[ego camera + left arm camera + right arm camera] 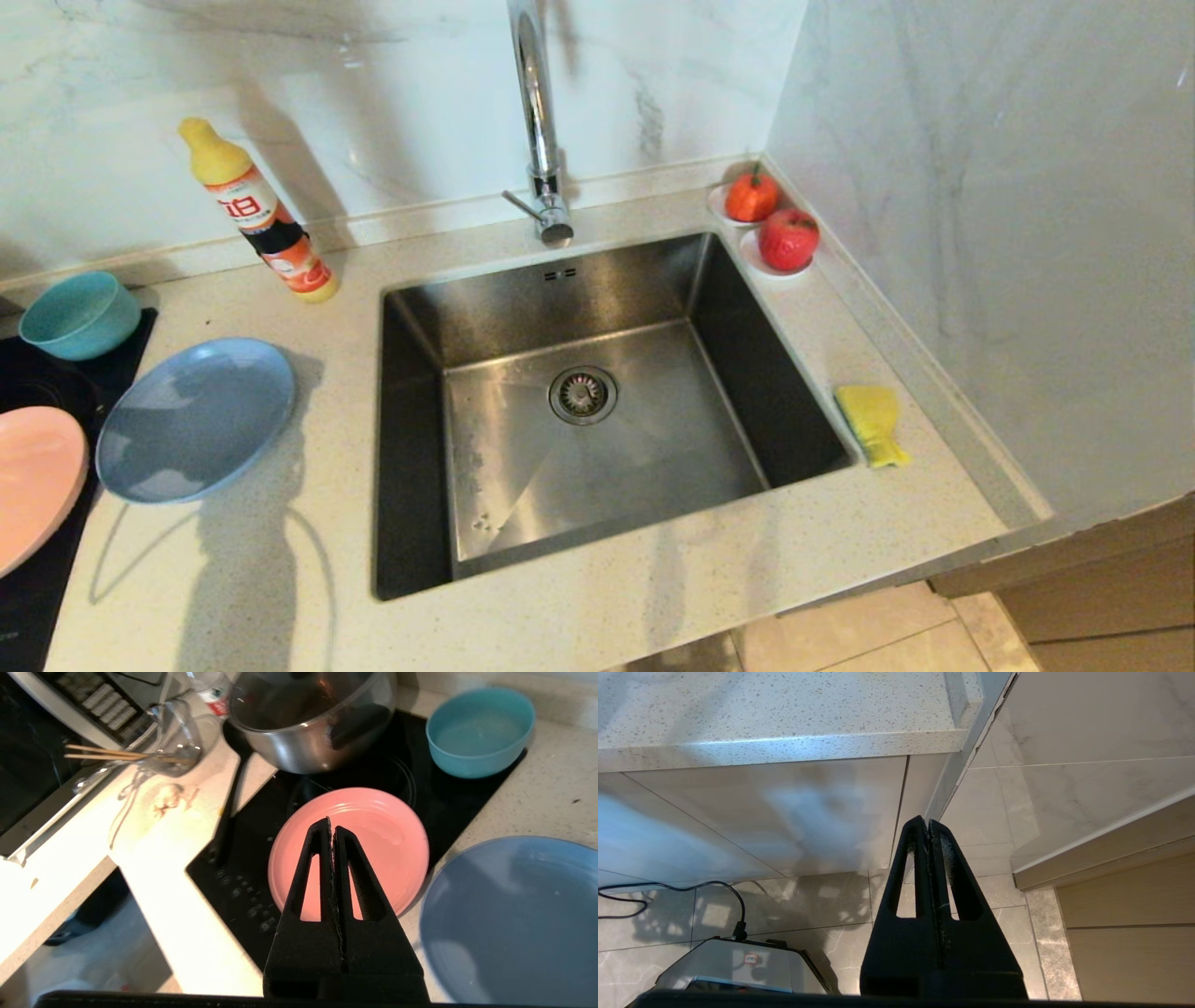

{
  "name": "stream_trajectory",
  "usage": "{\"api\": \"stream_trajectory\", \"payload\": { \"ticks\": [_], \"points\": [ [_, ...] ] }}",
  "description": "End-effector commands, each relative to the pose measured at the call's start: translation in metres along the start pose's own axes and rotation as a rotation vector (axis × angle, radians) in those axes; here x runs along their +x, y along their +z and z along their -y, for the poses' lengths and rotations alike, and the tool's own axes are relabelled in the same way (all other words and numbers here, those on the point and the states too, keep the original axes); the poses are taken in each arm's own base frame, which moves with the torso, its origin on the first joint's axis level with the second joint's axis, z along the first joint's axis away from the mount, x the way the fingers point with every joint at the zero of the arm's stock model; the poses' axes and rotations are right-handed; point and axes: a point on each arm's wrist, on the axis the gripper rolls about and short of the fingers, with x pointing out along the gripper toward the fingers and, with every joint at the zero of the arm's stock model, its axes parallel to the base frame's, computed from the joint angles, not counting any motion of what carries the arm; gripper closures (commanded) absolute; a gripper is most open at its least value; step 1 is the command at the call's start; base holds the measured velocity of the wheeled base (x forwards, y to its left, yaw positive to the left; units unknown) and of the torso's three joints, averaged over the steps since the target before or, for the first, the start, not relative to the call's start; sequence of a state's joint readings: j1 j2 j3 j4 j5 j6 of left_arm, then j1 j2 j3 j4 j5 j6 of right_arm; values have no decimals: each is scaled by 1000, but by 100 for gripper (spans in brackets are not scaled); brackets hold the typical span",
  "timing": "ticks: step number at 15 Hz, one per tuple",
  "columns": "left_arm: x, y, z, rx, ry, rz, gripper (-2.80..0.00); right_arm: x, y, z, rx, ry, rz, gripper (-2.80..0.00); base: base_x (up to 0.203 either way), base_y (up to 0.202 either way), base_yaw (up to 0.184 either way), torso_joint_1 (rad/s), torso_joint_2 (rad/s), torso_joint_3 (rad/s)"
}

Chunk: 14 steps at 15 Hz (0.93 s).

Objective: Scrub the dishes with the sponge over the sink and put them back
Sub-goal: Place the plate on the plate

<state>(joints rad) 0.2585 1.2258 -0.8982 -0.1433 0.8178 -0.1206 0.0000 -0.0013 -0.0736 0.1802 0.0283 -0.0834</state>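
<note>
With its tips pressed together and empty, the left end effector (332,830) hung over the pink plate (373,826), frame centre. It would need opening before descending onto the rim. Sponge (873,422) lay right of sink (401,448). Right end effector (929,823), closed, sat above the counter's height.

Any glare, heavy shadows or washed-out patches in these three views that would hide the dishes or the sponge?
Head view: soft arm-shaped shadows cross the pale blue round plate and the counter; the yellow rectangular sponge is evenly lit. Left wrist view: the counter strip left of the black cooktop is blown out white, while the pink round plate reads clearly. Right wrist view: only a bright sheen on the cabinet front.
</note>
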Motion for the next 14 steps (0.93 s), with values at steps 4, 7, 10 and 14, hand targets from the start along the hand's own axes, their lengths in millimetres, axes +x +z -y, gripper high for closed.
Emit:
{"api": "stream_trajectory", "payload": {
  "ticks": [4,7,10,14],
  "points": [
    [79,27,38,64,40,-125,0,0,0,0,-1,1,-2,0,0,0,0,0,0,0],
    [108,31,24,66,35,-264,0,0,0,0,-1,1,-2,0,0,0,0,0,0,0],
    [128,26,2,7,-3,-407,0,0,0,0,-1,1,-2,0,0,0,0,0,0,0],
    [137,29,-40,-109,-44,-571,0,0,0,0,-1,1,-2,0,0,0,0,0,0,0]
  ]
}}
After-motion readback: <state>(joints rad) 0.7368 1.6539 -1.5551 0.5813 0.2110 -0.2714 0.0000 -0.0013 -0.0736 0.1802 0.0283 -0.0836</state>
